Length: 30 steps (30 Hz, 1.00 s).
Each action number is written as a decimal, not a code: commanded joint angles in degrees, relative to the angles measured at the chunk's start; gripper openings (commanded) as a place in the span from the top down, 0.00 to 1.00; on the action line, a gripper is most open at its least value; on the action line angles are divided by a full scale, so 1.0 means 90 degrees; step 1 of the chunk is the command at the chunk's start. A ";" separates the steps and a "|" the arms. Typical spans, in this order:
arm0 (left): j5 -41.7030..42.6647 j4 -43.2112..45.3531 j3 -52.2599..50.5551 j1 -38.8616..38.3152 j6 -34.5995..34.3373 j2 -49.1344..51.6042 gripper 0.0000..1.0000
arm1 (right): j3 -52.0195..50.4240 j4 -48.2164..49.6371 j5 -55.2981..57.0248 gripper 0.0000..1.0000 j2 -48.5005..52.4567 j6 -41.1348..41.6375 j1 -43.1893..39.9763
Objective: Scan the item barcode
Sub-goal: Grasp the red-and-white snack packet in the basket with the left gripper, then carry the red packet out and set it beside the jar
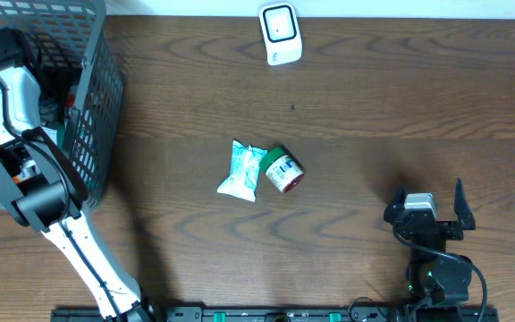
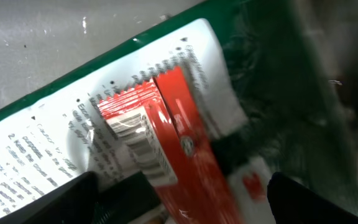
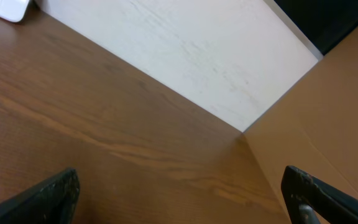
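The left gripper hangs spread inside the basket, over a red packet whose barcode is blurred (the fingertips are cut off at the frame's edge). The right gripper gapes wide above the table, well apart from the scanner, the pouch and the jar

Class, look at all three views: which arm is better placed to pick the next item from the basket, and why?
Left. The left gripper, open, is inside the basket right over a red sachet; the right gripper sits open across the table.
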 commanded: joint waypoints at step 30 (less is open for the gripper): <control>-0.0121 -0.1494 -0.0044 0.0347 0.1411 -0.3011 0.93 | -0.0002 -0.0024 0.0063 0.01 -0.0024 -0.0044 0.0044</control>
